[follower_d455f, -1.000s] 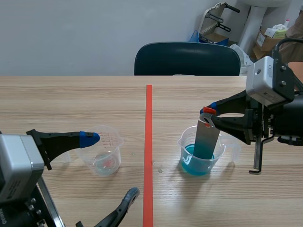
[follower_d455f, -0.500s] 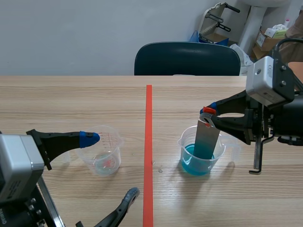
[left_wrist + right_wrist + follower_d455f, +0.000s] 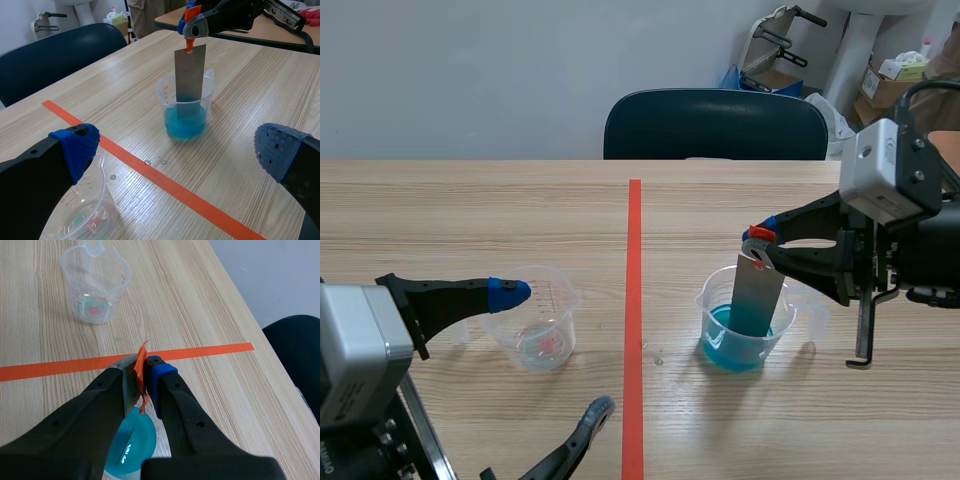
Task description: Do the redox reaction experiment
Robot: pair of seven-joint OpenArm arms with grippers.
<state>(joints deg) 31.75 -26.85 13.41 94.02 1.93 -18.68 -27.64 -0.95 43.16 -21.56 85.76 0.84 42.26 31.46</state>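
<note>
The right gripper was closed on the top end of a grey metal strip, its two fingers pinching the edge where an orange tab stuck out between the pads. The strip hung nearly upright straight below the fingertips. Its lower end dipped into the blue liquid in a clear plastic cup, which stood on the table to the right of the orange tape line. The strip hung roughly in the middle of the cup (whether its tip reached the bottom could not be made out). The gripper itself sat above the cup and clear of its rim.

The left gripper was spread wide and gripped nothing. One blue-padded finger hovered over the near rim of a second clear cup, on the left of the tape line, well apart from the first. That cup had only a pale greenish residue with a reddish spot at its bottom. A few small droplets lay on the wood beside the tape, between the two cups. A dark chair stood at the table's far side.
</note>
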